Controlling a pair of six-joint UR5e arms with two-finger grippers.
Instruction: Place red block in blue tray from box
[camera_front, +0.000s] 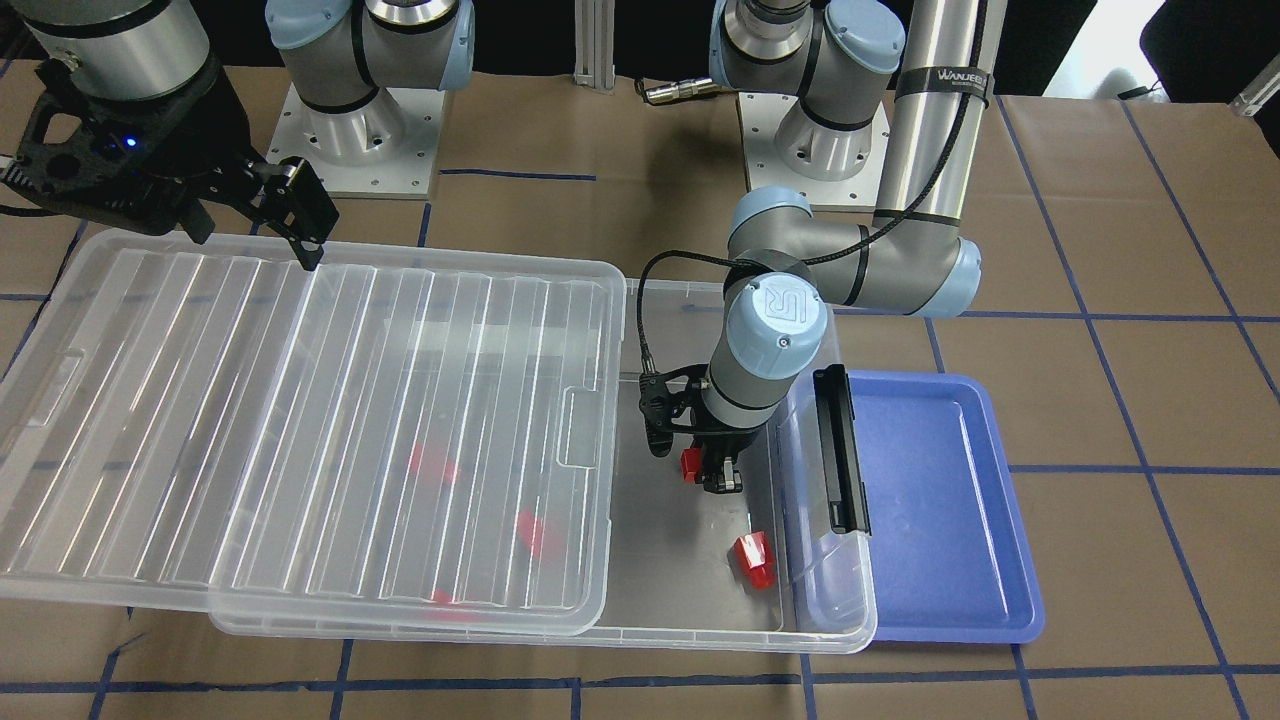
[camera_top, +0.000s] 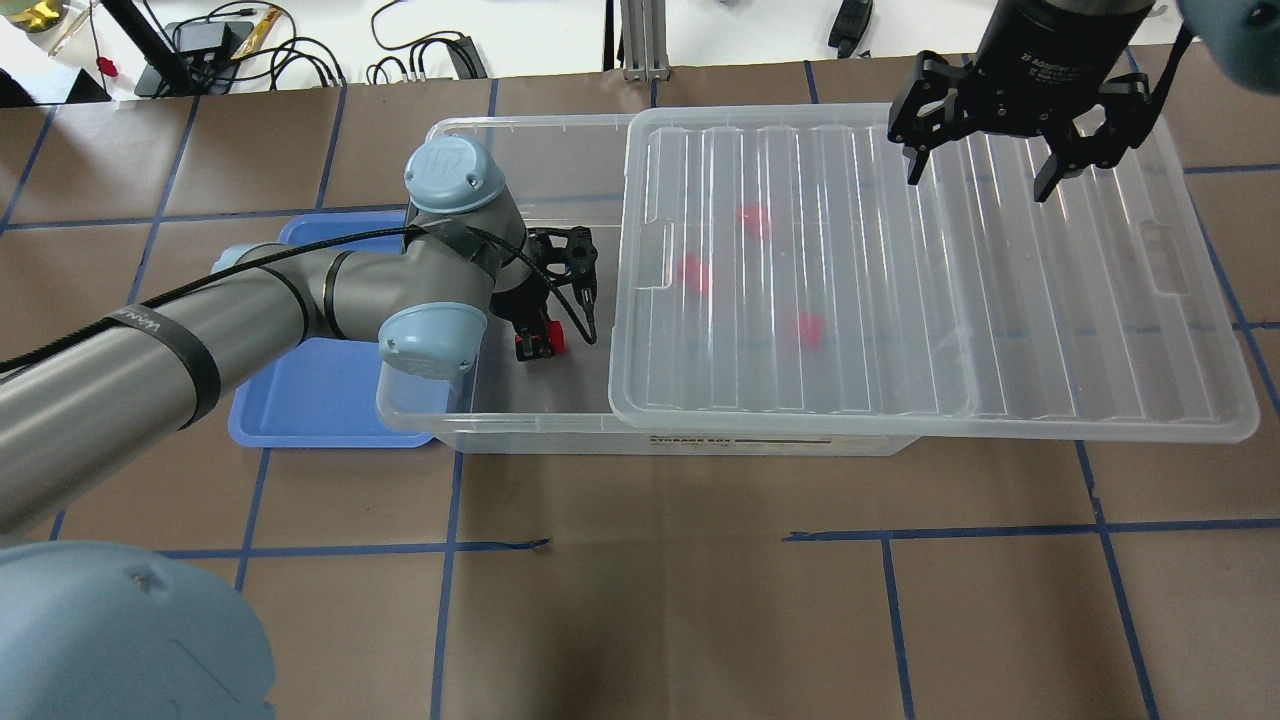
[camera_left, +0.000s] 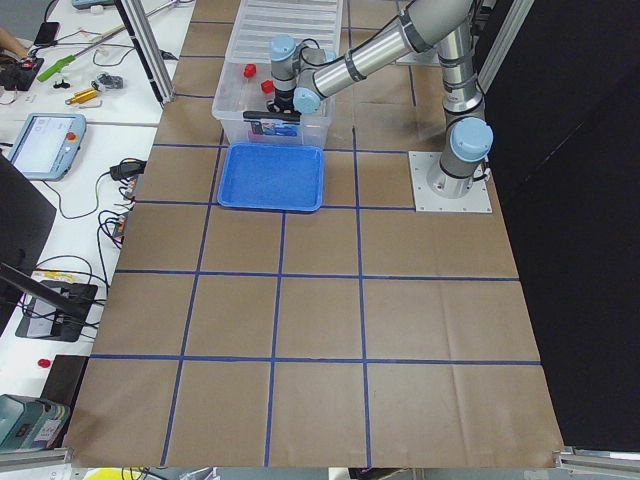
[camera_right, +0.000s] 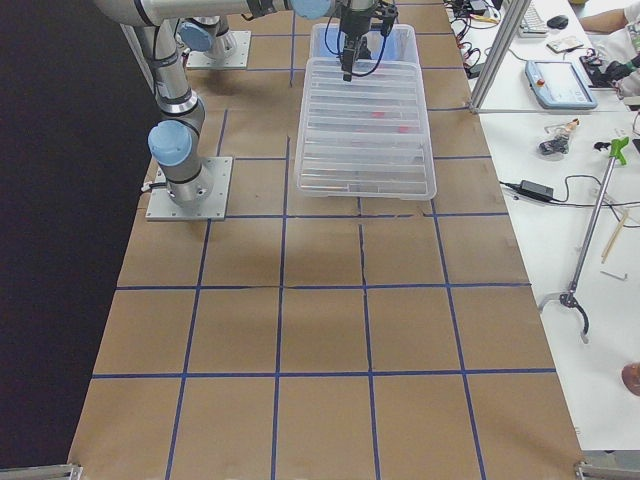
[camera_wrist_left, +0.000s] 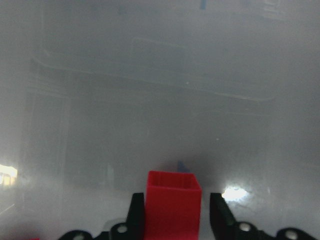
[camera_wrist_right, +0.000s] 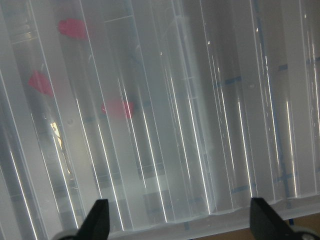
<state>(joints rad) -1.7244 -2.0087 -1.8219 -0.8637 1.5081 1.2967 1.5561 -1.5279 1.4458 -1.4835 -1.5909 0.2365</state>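
Observation:
My left gripper (camera_front: 722, 480) reaches down into the uncovered end of the clear box (camera_front: 700, 640). Its fingers (camera_wrist_left: 137, 210) stand on either side of a red block (camera_wrist_left: 172, 205), closing on it. That block also shows in the overhead view (camera_top: 553, 343). Another red block (camera_front: 752, 560) lies loose on the box floor near the latch end. The blue tray (camera_front: 940, 500) sits beside that end of the box, with nothing in it. My right gripper (camera_top: 975, 170) is open and empty above the ribbed lid (camera_top: 900, 300).
The lid is slid sideways and covers most of the box, overhanging its far end. Three more red blocks show blurred under it (camera_top: 755, 218), (camera_top: 692, 270), (camera_top: 805, 328). The black latch bar (camera_front: 838, 450) stands between the box opening and the tray.

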